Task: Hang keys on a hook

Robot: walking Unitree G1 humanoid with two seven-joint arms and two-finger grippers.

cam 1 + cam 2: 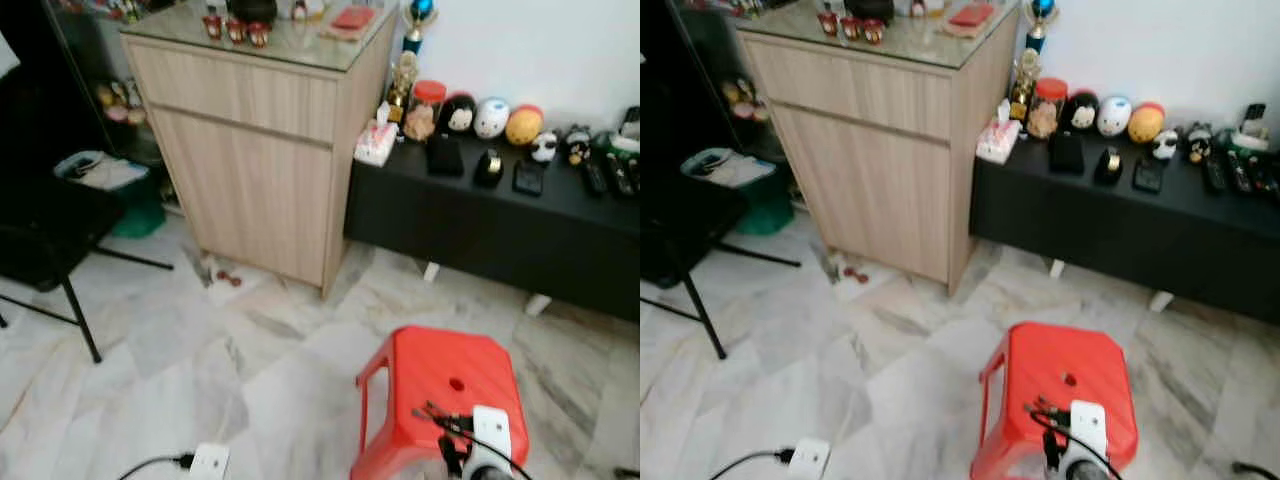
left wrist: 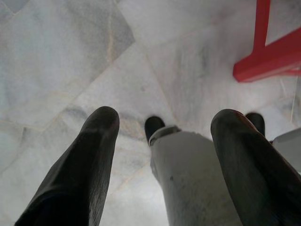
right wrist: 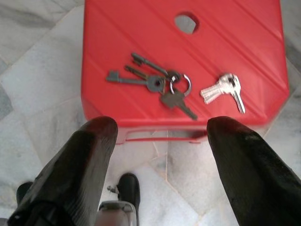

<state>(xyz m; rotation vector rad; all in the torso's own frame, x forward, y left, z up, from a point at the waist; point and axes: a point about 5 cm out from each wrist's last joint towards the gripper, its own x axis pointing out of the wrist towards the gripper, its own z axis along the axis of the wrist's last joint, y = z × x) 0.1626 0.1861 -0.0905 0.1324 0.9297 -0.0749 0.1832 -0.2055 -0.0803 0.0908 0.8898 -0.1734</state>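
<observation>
Right hand (image 3: 160, 141) is hovering open, lower frame, short of the red stool (image 3: 117, 28). Dark key bunch (image 3: 155, 87) and silver keys (image 3: 223, 92) are lying flat mid-frame: risking grabbing both, or fingers skidding. Left hand (image 2: 162, 136) open, idling over floor.

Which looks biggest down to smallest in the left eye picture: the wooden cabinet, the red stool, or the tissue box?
1. Wooden cabinet, by far the biggest.
2. Red stool, though it is nearer the camera, which makes it look larger.
3. Tissue box, the smallest.
</observation>
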